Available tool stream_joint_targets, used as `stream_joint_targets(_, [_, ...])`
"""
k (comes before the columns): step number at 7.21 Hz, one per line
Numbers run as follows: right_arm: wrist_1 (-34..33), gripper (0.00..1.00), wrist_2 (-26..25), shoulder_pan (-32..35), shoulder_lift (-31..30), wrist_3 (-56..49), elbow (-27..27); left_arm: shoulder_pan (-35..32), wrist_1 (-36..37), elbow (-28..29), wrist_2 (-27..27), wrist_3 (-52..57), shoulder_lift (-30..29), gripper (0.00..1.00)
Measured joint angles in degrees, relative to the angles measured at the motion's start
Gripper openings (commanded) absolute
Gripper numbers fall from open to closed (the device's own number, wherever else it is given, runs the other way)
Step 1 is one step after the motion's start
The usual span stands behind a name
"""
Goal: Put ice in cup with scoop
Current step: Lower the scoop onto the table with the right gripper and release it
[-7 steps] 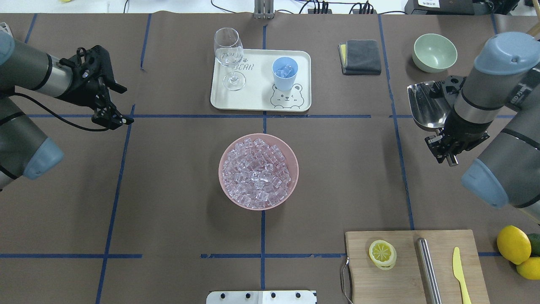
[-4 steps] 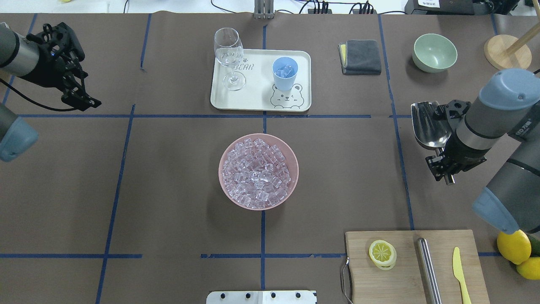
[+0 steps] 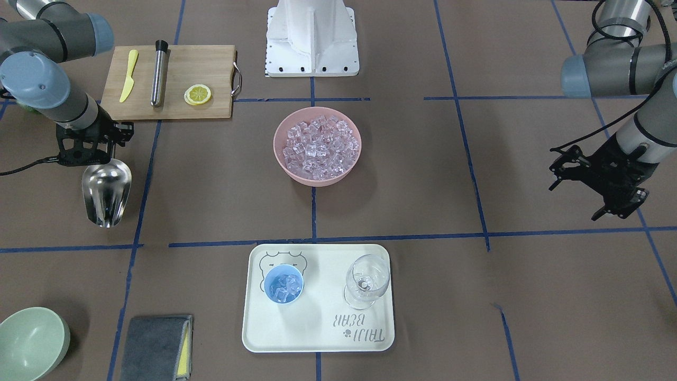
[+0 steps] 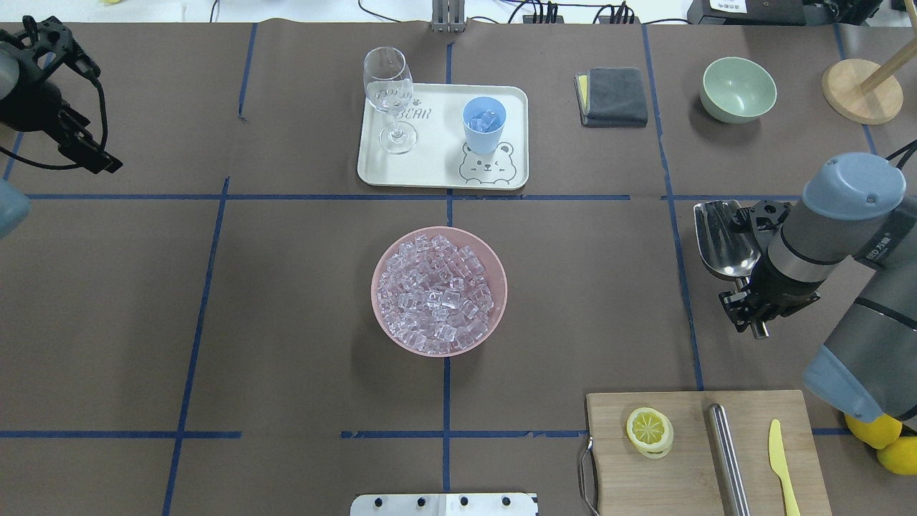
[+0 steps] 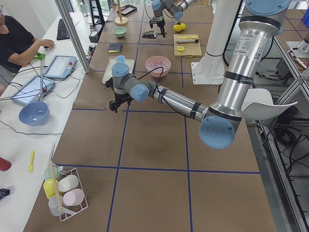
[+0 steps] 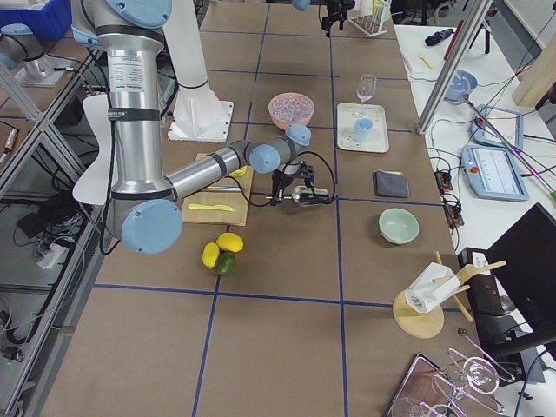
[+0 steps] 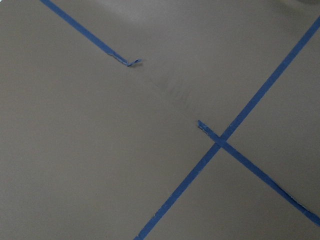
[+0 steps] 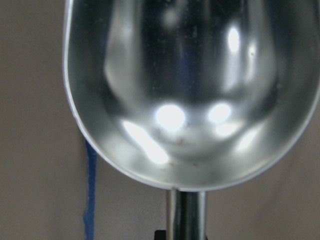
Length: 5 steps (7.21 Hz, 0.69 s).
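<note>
My right gripper (image 4: 749,307) is shut on the thin handle of the steel scoop (image 4: 725,240), at the table's right side, well away from the bowl. The scoop's trough (image 8: 172,90) is empty and shiny, held low over the brown table. The ice (image 4: 437,292) is heaped in a pink bowl (image 3: 285,164) at the centre. On the white tray (image 4: 437,172) stands the light-blue cup (image 4: 483,123) with a few cubes inside. My left gripper (image 3: 574,201) hangs open and empty at the far left, over bare table.
A wine glass (image 4: 389,93) shares the tray. A grey cloth (image 4: 612,97), a green bowl (image 4: 738,89) and a wooden stand (image 4: 860,89) sit at the back right. A cutting board (image 4: 688,473) with a lemon slice, rod and knife lies front right, lemons (image 4: 892,444) beside it.
My left arm has drawn back toward the far left corner. My right arm has carried the scoop nearer to the robot's side, away from the green bowl.
</note>
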Motion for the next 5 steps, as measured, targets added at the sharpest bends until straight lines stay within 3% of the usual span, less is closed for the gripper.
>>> stream_joint_targets(4, [0.01, 0.01, 1.67, -1.09, -0.01, 0.28, -1.71, -0.08, 0.35, -0.16, 0.08, 0.00, 1.47, 1.00])
stream_joint_targets(5, [-0.01, 0.14, 1.78, -1.20, 0.19, 0.30, -2.15, -0.08, 0.35, -0.29, 0.09, 0.00, 1.49, 1.00])
